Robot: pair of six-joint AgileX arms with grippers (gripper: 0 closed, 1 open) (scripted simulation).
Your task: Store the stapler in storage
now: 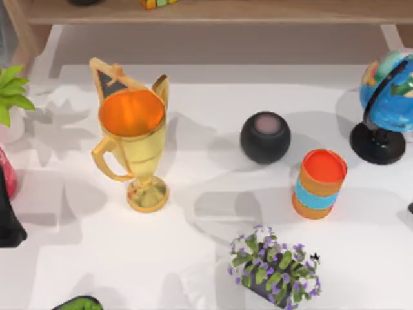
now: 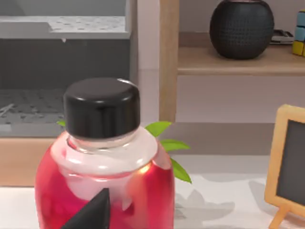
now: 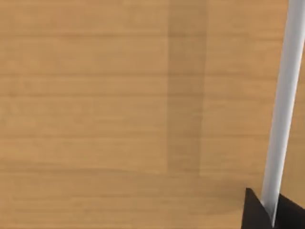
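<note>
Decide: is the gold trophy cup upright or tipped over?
Upright: the gold trophy cup stands on its round foot on the table, mouth facing up.

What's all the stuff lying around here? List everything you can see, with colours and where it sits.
Trophy cup: 1, gold with orange inside, left of the table's middle.
Round speaker: 1, black, middle of the table.
Cylinder cup: 1, orange with a blue band, right of middle.
Globe: 1, blue on a black stand, right edge.
Flower pot: 1, purple blooms with green leaves, lying near the front.
Leafy plant: 1, green, left edge.
Bottle: 1, red with a black cap, by the left edge.
Small chalkboard: 1, wood-framed, behind the trophy.
Shelf: 1, wooden, at the back, holding a second black speaker.
Left claw: dark tip near the bottle.
Right claw: dark tip before a wooden surface.
</note>
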